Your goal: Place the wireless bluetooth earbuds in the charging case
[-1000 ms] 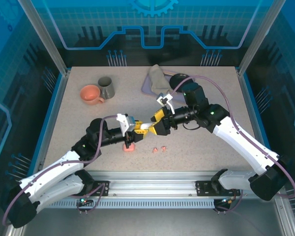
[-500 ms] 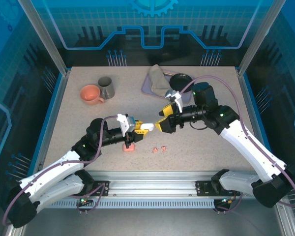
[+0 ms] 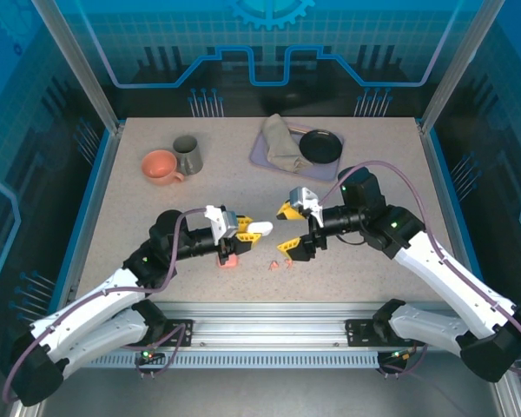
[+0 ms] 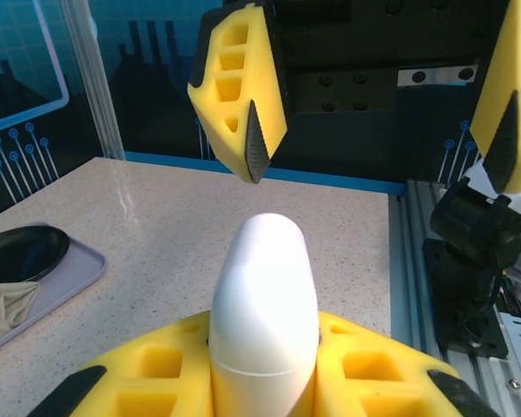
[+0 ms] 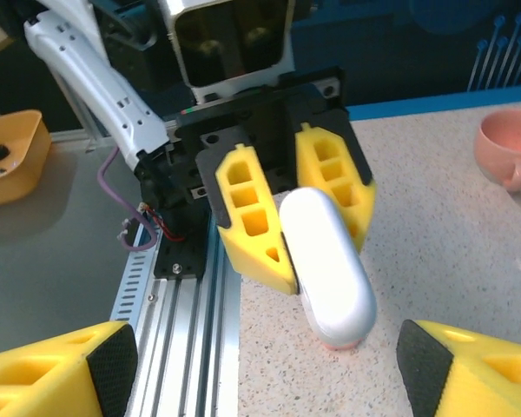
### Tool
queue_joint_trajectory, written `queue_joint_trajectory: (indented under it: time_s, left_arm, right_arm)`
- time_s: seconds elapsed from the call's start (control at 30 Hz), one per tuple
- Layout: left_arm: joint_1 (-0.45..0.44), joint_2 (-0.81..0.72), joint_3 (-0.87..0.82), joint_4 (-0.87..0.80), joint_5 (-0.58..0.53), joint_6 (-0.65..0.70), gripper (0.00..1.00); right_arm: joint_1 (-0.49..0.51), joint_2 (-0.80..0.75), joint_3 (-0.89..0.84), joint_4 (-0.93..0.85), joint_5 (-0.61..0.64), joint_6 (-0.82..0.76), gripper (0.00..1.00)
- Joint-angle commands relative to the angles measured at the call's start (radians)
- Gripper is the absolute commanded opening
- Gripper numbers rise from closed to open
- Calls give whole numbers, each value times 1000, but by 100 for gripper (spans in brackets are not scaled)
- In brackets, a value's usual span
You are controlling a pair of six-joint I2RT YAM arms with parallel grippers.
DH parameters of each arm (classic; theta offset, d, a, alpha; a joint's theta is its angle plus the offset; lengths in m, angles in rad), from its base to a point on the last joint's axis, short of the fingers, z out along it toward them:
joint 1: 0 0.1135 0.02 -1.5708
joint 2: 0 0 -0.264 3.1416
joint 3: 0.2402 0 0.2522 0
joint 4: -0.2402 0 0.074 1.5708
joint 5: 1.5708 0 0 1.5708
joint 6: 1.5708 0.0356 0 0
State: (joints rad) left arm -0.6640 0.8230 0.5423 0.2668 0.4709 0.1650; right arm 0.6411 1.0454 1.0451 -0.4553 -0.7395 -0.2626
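Observation:
My left gripper (image 3: 241,228) is shut on a white pebble-shaped charging case (image 3: 258,228), held above the table with its rounded end sticking out toward the right arm. In the left wrist view the case (image 4: 263,300) shows a closed seam between my yellow fingers (image 4: 378,365). My right gripper (image 3: 288,231) hangs open just right of the case, nothing between its fingers (image 4: 243,95). In the right wrist view the case (image 5: 328,261) lies ahead of my open right gripper (image 5: 269,369). Two salmon-pink earbuds (image 3: 280,262) lie on the table below. A pink case (image 3: 228,260) sits under the left gripper.
A pink cup (image 3: 161,167) and a grey mug (image 3: 188,155) stand at the back left. A lilac tray (image 3: 259,158) at the back holds a folded cloth (image 3: 282,143) and a black dish (image 3: 319,146). The metal rail (image 3: 269,317) runs along the near edge.
My right gripper has drawn back from the white case's end, dropped lower toward the near side and turned its wrist. The left gripper keeps hold of the case, shifted slightly.

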Motion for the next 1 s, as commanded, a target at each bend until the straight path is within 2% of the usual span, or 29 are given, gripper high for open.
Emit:
queue_joint_trajectory:
  time_s: [0.0, 0.1, 0.43, 0.97]
  left_arm:
    - [-5, -13, 44, -6, 50, 28, 0]
    - [-4, -15, 45, -6, 53, 28, 0]
    - [-5, -10, 50, -3, 63, 22, 0]
    - [-4, -5, 52, 3, 72, 22, 0]
  right_arm:
    - [35, 15, 1, 22, 10, -98, 79]
    - [45, 46, 23, 9, 14, -100, 71]
    - [63, 93, 31, 40, 41, -77, 57]
    - [63, 129, 22, 39, 48, -67, 48]
